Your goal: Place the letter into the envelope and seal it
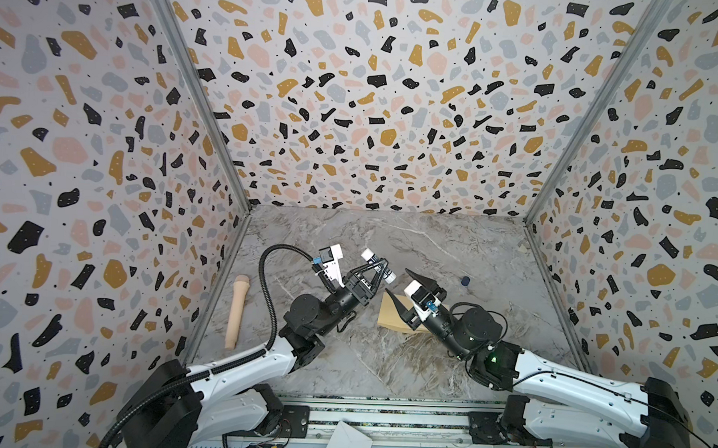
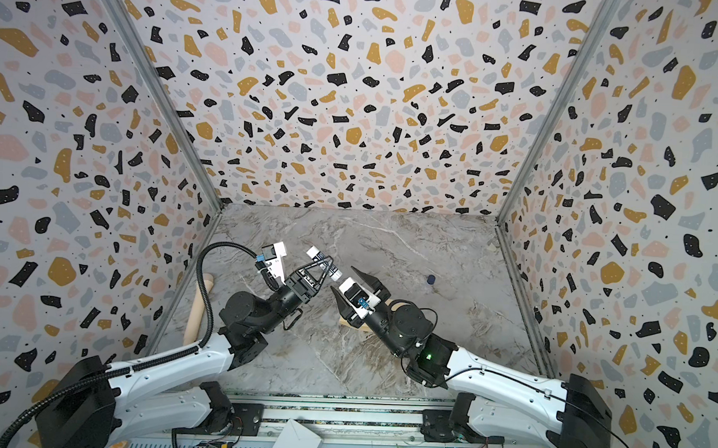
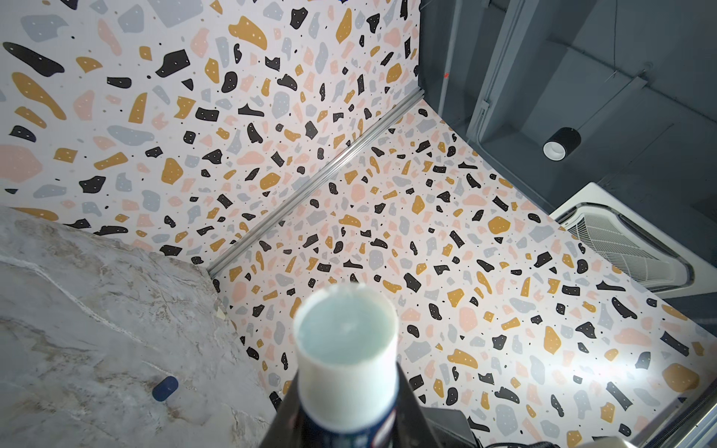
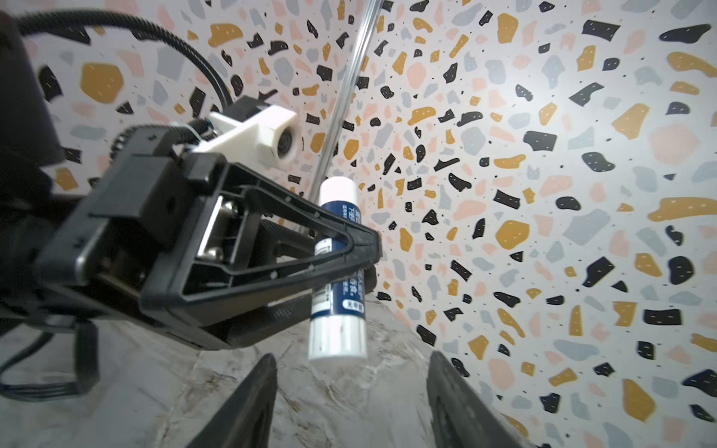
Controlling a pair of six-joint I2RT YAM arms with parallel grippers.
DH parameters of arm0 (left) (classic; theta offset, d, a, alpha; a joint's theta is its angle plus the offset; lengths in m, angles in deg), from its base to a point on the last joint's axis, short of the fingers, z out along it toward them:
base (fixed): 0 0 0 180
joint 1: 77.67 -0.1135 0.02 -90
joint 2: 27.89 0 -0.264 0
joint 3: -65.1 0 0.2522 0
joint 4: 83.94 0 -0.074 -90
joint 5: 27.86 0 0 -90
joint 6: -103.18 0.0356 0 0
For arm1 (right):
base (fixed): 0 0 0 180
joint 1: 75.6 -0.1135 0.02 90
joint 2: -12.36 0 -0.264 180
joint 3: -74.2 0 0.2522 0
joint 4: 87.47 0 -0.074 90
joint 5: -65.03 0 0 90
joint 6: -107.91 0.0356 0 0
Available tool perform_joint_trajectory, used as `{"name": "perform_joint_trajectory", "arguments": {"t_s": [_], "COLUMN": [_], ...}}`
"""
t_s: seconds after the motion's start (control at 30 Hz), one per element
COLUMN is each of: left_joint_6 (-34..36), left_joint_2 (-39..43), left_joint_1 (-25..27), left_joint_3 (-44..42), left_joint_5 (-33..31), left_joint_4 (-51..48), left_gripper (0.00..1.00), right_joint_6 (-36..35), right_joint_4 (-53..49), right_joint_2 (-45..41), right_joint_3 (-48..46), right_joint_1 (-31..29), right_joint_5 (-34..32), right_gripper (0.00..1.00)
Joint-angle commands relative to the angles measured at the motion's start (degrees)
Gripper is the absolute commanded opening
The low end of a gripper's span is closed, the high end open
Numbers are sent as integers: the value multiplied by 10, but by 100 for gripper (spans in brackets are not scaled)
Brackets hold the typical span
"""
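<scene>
Envelope point(image 1: 390, 318): lies flat on the marble counter point(image 1: 364, 358), right of centre. In a top view only its left part shows; the rest is covered by the right arm. Flap state cannot be told.

Right gripper point(image 1: 396, 281): poised directly above the envelope's far-left corner, clear of the paper. The jaws are spread wide and carry nothing. In the right wrist view the two dark fingers point(image 4: 252, 391) frame the base of the glue stick point(image 4: 337, 310) without touching it.

Left gripper point(image 1: 381, 268): raised off the counter, just left of the right gripper, jaws clenched across the middle of the glue stick's blue-and-white barrel. The stick is held at a slant in both top views. In the left wrist view its upper end is uncapped, showing a pale glue face.

Dark blue cap point(image 1: 465, 281): lies on the counter beyond the right gripper, well apart from the stick.

Beige rod point(image 1: 237, 311): lies along the counter's left edge, beside the wall.
</scene>
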Motion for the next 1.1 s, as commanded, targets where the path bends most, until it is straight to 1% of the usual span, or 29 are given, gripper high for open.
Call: {"name": "perform_joint_trajectory", "arguments": {"t_s": [0.0,0.07,0.17,0.33,0.4,0.57,0.63,0.7,0.73,0.87,0.93,1.0,1.03,1.07], "left_joint_6": [-2,-3,-4,-5,-5,-5,-6,-7,-7,-5,3,19,28,38], "left_joint_2": [11,11,11,11,11,11,11,11,11,10,10,7,4,2], "left_joint_1": [1,1,1,1,1,1,1,1,1,1,1,1,1,0], "left_joint_3": [23,22,22,19,19,19,19,19,18,18,16,12,8,6], "left_joint_5": [0,0,0,-1,-2,-1,-1,0,1,3,5,12,19,27], "left_joint_4": [26,26,24,23,23,22,23,22,22,22,23,30,41,53], "left_gripper": [0,0,0,0,0,0,0,0,0,0,0,0,0,0], "right_joint_6": [-74,-80,-80,-74,-71,-63,-62,-62,-61,-43,-16,33,73,121], "right_joint_4": [56,69,69,78,80,83,80,75,72,68,50,12,-14,-40], "right_joint_2": [17,29,45,56,57,57,60,64,66,64,56,41,30,17], "right_joint_3": [12,15,27,35,36,36,39,43,45,48,49,55,60,63], "right_joint_1": [-20,-26,-27,-31,-30,-31,-31,-31,-31,-30,-26,-8,13,40], "right_joint_5": [-83,-87,-90,-94,-94,-94,-92,-94,-95,-93,-73,-26,20,85], "right_gripper": [57,53,50,41,39,39,33,31,29,16,11,8,6,5]}}
